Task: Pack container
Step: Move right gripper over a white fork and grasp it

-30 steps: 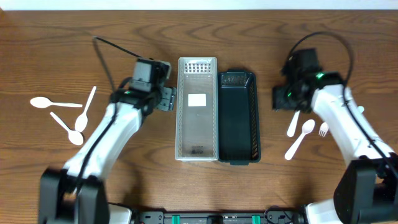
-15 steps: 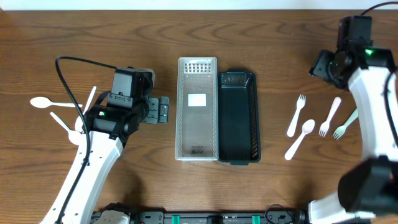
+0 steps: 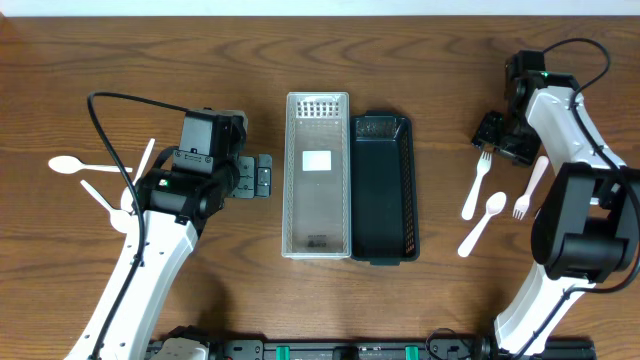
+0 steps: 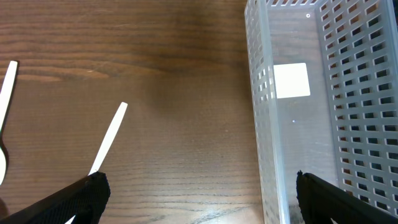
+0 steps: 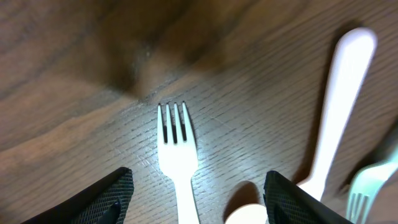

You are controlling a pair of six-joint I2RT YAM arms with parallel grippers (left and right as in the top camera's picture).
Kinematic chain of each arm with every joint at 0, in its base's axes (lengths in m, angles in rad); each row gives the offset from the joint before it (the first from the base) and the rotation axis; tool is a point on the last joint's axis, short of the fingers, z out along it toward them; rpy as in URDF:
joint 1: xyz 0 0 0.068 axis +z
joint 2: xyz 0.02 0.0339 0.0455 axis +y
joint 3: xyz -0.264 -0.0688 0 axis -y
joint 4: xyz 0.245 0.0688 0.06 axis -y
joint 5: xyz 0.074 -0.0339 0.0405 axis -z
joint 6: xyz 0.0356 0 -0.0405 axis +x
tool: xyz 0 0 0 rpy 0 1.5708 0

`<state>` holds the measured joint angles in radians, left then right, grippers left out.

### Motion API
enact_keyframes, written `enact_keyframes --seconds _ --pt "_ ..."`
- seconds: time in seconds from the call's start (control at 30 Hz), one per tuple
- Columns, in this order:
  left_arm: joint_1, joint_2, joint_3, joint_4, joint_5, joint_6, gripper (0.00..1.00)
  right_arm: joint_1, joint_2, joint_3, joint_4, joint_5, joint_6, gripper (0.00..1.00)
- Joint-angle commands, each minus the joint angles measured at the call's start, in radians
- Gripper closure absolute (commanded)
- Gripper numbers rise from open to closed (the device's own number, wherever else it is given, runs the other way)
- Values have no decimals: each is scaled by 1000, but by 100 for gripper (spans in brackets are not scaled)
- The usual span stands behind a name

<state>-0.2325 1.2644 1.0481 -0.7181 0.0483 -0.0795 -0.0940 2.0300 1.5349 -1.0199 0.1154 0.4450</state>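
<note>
Trouble on your left is likeliest at the three white plastic spoons (image 3: 121, 222). They lie flat on the brown wooden table (image 3: 200, 60), close together with handles nearly crossing, so a closing pinch could drag a neighbour along or skid off a thin handle. Your left gripper (image 3: 263, 178) hangs between those spoons and the clear perforated plastic basket (image 3: 318, 103), just beside its long wall. In the wrist view one finger overlaps that wall, so a straight descent could clip the rim.

That basket stands mid-table with no cutlery in it, touching the black plastic basket (image 3: 413, 190) on its right, and a knock would likely shift both. On your right, the white plastic fork (image 5: 177, 152) lies flat with a white plastic utensil handle (image 5: 339, 112) near it. Closing off-centre could flick the fork away or catch that neighbour.

The left jaws are spread wide, holding nothing and touching nothing you can see. On the right gripper (image 3: 502, 140) the jaws are apart and straddle the fork from above, gripping nothing. Whether their tips reach the wood you cannot tell.
</note>
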Motion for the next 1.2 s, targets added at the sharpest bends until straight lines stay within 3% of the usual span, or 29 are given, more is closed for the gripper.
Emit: enact_keyframes --seconds 0.0,0.47,0.8,1.17 --pt "3 -4 16 1 -8 -12 2 4 24 -8 -4 -16 22 29" --pt "2 -4 16 5 -8 -12 1 9 24 -167 111 -35 21 26" --pt "2 -4 16 5 -8 -12 1 11 24 -185 188 -61 2 20" --pt "2 -4 16 5 -8 -11 1 13 24 -191 198 -61 3 60"
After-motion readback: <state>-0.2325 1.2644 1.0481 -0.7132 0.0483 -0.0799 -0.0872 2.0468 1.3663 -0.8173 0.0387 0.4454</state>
